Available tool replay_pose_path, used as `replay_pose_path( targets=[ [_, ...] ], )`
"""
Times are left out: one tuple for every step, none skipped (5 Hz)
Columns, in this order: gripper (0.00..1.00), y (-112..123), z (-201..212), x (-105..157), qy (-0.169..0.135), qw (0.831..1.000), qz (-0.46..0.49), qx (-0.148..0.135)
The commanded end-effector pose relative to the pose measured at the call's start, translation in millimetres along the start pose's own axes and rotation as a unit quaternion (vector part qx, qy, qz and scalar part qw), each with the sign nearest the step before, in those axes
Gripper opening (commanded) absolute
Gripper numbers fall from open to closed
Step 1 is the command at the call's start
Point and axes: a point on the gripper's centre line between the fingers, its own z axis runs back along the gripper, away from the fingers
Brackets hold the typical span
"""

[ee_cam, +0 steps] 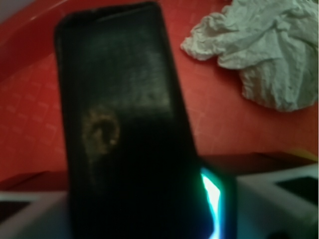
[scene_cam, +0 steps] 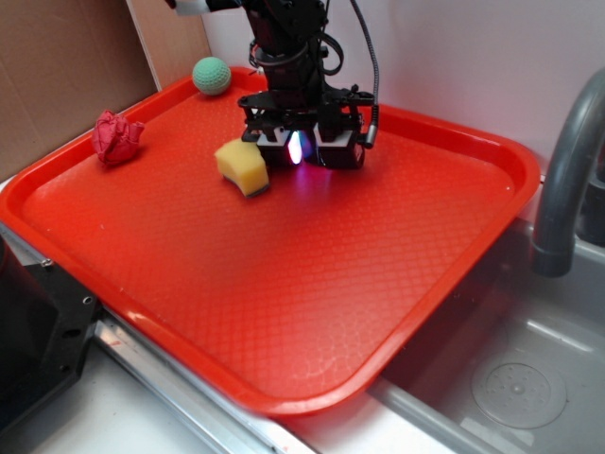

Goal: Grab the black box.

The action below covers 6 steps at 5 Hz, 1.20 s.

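Note:
The black box (ee_cam: 124, 129) fills the wrist view, a glossy dark block leaning slightly left on the red tray (ee_cam: 30, 109). It stands between my gripper's (ee_cam: 149, 219) white fingers (ee_cam: 279, 194). A bright lit gap shows between the box's right side and the right finger, so the jaws stand open around it. In the exterior view my gripper (scene_cam: 301, 151) is down at tray level at the back of the tray (scene_cam: 284, 284). The box itself is hidden there inside the fingers, where a glow shows.
A yellow sponge piece (scene_cam: 243, 166) lies just left of the gripper. A red crumpled cloth (scene_cam: 117, 138) and a green ball (scene_cam: 212, 76) sit at the tray's far left. A pale crumpled cloth (ee_cam: 259, 50) lies beyond the box. A grey faucet (scene_cam: 567, 161) and sink are on the right.

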Motion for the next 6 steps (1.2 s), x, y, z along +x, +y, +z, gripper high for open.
replay_pose_path(
  targets=[
    [0.0, -0.9, 39.7, 24.0, -0.037, 0.997, -0.064, -0.001],
    [0.0, -19.0, 91.7, 7.7, -0.041, 0.983, -0.165, -0.065],
    [0.0, -22.1, 148.1, -26.0, -0.006, 0.963, -0.237, -0.125],
    [0.0, -21.6, 201.1, -44.7, -0.007, 0.95, -0.278, -0.143],
    [0.0, -19.9, 223.5, -60.0, 0.006, 0.957, -0.256, -0.137],
    [0.0, -20.9, 219.6, -57.0, 0.008, 0.96, -0.248, -0.126]
  ],
)
